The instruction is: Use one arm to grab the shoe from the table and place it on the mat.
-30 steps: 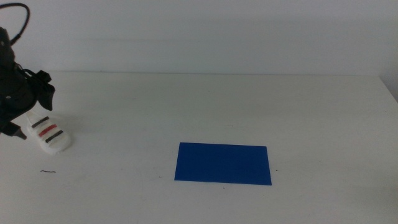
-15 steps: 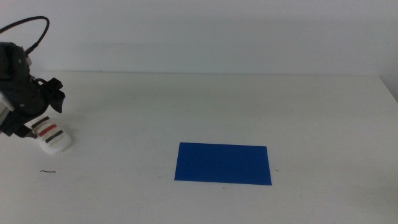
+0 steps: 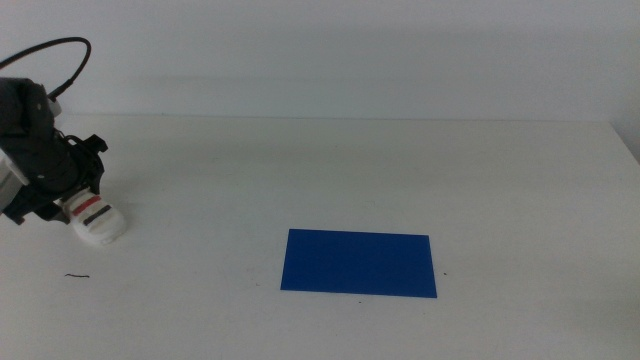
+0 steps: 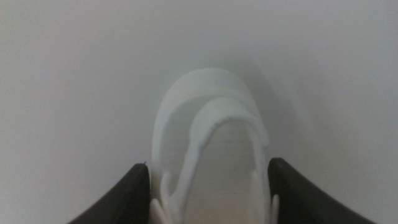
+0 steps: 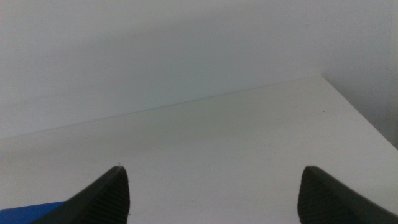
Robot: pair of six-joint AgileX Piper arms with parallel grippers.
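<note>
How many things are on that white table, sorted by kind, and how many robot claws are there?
Shoes: 1, the white shoe between the jaws of the left gripper, at the table's left side.
Mats: 1, the dark blue mat, lying flat near the middle of the table.
Grippers: 2, the left gripper and the right gripper, which waits with jaws apart.
Total: 4

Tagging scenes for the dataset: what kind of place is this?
Most likely a lab or test bench, not a home: a bare white table against a blank wall, holding only a blue mat and a small shoe, which the left gripper straddles. The right gripper waits, open.
</note>
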